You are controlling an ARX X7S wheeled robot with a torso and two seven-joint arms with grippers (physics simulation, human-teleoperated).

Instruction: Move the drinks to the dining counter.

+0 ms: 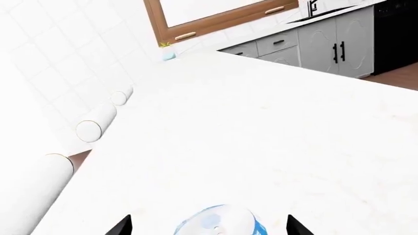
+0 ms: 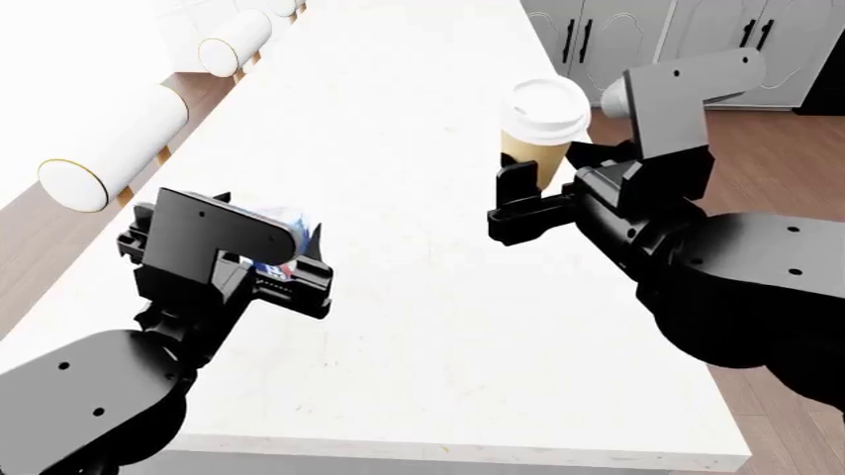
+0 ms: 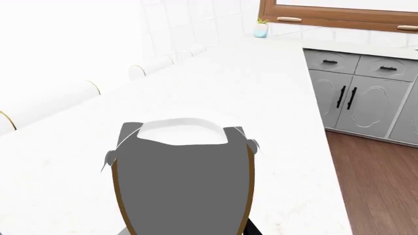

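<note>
The blue soda can [image 2: 283, 236] leans tilted over the near left part of the dining counter [image 2: 422, 327], the long white slab. My left gripper [image 2: 271, 275] stands open around it. In the left wrist view the can's silver top [image 1: 219, 221] lies between the two black fingertips [image 1: 121, 226], with white counter showing on both sides. My right gripper [image 2: 544, 180] is shut on the tan coffee cup [image 2: 539, 129] with its white lid, held upright above the counter near its right edge. In the right wrist view the cup [image 3: 183, 181] fills the foreground and hides the jaws.
White cylinders [image 2: 103, 158] line the counter's left side, with more further back [image 2: 237, 45]. Grey cabinets [image 2: 620, 35] and wood floor [image 2: 779, 426] lie to the right. A small potted plant [image 3: 261, 30] stands at the counter's far end. The counter's near edge [image 2: 462, 455] is just before me.
</note>
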